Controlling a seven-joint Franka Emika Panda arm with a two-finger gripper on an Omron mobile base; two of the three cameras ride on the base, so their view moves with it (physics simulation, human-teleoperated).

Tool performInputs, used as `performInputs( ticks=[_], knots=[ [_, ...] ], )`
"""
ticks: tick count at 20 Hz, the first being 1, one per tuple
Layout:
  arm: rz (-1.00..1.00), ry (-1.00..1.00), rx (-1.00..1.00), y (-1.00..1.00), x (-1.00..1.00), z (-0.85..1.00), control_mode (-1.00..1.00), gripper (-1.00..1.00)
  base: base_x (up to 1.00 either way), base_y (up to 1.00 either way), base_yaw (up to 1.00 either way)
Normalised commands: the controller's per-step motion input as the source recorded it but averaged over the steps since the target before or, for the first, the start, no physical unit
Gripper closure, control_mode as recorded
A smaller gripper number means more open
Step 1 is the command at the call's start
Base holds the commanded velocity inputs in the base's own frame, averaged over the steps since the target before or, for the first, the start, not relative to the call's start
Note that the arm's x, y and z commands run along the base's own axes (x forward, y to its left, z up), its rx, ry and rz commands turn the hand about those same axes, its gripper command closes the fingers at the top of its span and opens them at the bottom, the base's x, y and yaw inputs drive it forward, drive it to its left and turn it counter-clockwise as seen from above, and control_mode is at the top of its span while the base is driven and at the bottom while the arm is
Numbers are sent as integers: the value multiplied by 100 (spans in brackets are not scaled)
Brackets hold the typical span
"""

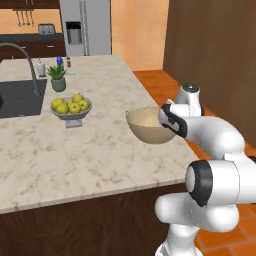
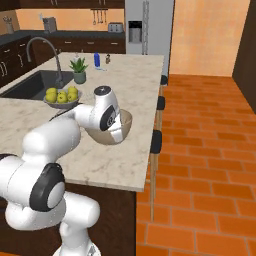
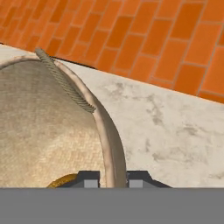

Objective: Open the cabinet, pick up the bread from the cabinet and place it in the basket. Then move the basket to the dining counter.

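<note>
- Left of the gripper point(image 3: 111, 180), inside the basket point(image 3: 43, 131), a sliver of the golden bread point(image 3: 65, 180) shows at the bottom edge.
- Between the two fingertips point(image 3: 91, 179) runs the basket's rim, pinched tight.
- Right of the gripper lies bare dining counter point(image 3: 166, 127), then brick floor point(image 3: 175, 39) beyond.

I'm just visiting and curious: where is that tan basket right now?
The basket is held above the dining counter near its right edge, right of the apple bowl, with the gripper shut on its rim.
</note>
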Motion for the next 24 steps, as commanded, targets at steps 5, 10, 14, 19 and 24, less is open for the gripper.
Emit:
performInputs(
  ticks=[5, 10, 14, 19, 24],
  knots=[
    [4, -1, 0, 0, 95, -51, -100, 100, 0, 0, 0],
    [3, -1, 0, 0, 76, -47, -100, 100, 0, 0, 0],
    [2, -4, 0, 0, 58, -46, -100, 100, 0, 0, 0],
    [0, -1, 0, 0, 48, -33, -100, 100, 0, 0, 0],
    [0, 0, 0, 0, 13, -4, -100, -100, 0, 0, 0]
  ],
)
